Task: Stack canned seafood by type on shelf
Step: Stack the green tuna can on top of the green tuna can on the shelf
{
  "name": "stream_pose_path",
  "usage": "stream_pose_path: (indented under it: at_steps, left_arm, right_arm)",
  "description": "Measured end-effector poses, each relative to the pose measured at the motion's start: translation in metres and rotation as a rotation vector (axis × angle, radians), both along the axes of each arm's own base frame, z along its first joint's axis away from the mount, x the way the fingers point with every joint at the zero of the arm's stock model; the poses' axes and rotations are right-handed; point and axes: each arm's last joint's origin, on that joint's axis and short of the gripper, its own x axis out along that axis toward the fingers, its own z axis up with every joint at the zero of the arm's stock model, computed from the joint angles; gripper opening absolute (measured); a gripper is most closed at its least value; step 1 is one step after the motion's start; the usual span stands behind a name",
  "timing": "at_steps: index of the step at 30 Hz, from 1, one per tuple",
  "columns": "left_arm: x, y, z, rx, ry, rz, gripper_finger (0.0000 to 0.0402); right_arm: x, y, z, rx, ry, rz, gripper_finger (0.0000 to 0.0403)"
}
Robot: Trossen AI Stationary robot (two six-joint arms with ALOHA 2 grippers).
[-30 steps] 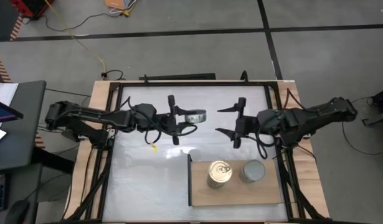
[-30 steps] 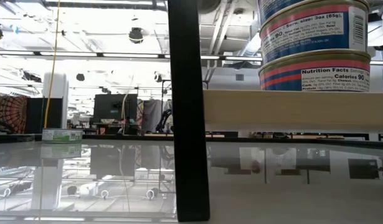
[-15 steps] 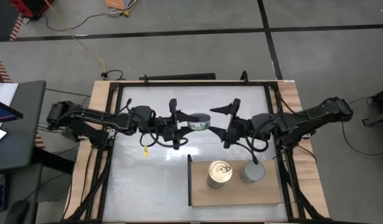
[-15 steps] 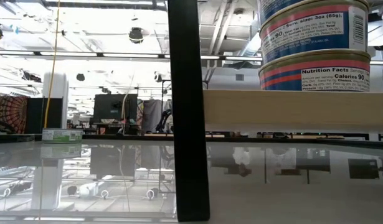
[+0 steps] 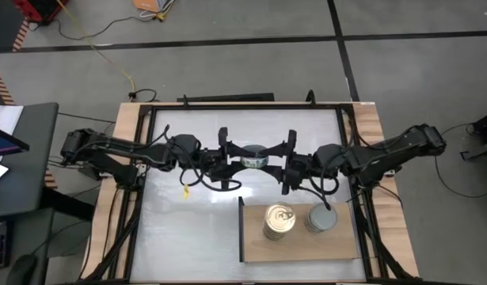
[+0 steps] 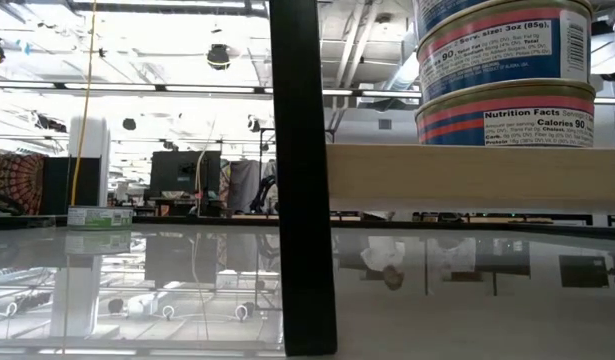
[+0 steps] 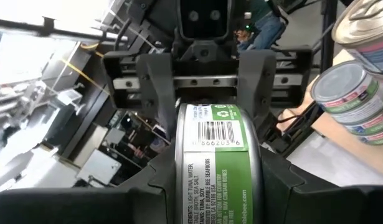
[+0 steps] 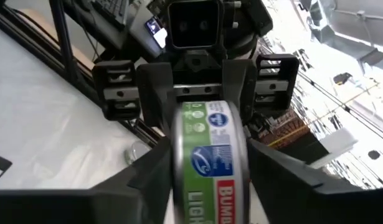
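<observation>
Two grippers meet over the middle of the table (image 5: pixel 188 229), nearer its far edge, with one green-labelled can (image 5: pixel 253 156) between them. The left gripper (image 5: pixel 230 157) comes in from the left and holds the can on edge, a finger on each flat face. The right gripper (image 5: pixel 287 161) comes in from the right and has its fingers set narrowly about the same can from the other side; the wrist views show the can (image 7: pixel 215 163) filling the gap of each gripper, with the other arm's gripper straight behind it. Whether the right fingers already press on the can cannot be told.

On the shelf (image 5: pixel 255 245), which lies at the table's near edge towards the right corner, stand two stacks. The gold-lidded stack (image 5: pixel 279 221) is near the shelf's middle, and the silver-lidded stack (image 5: pixel 321 218) is just beside it on the right, the two apart. In the low view the shelf (image 6: pixel 467 177) shows as a pale wooden band with blue and red labelled cans (image 6: pixel 505 97) stacked on it, and a dark upright (image 6: pixel 301 180) stands in front.
</observation>
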Motion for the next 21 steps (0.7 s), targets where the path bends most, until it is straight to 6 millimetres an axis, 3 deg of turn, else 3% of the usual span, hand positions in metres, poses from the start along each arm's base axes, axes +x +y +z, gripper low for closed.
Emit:
stream_pose_path:
  at_steps: [5, 11, 16, 21]
  left_arm:
    - [0.003, 0.0, -0.002, -0.087, -0.001, 0.047, 0.0144]
    - [-0.001, -0.001, -0.002, -0.114, 0.001, 0.237, 0.0212]
    - [-0.017, -0.012, 0.009, -0.106, -0.015, 0.453, 0.026]
    - [-0.034, -0.032, 0.012, -0.191, 0.056, 0.32, 0.0261]
  right_arm:
    - [-0.001, -0.003, 0.0, -0.005, 0.007, -0.016, 0.0167]
    - [-0.011, -0.003, 0.008, -0.011, -0.013, -0.082, 0.0166]
    - [-0.04, 0.005, 0.021, -0.007, -0.019, -0.17, 0.0166]
    - [-0.076, 0.023, 0.027, 0.064, 0.003, -0.113, 0.0181]
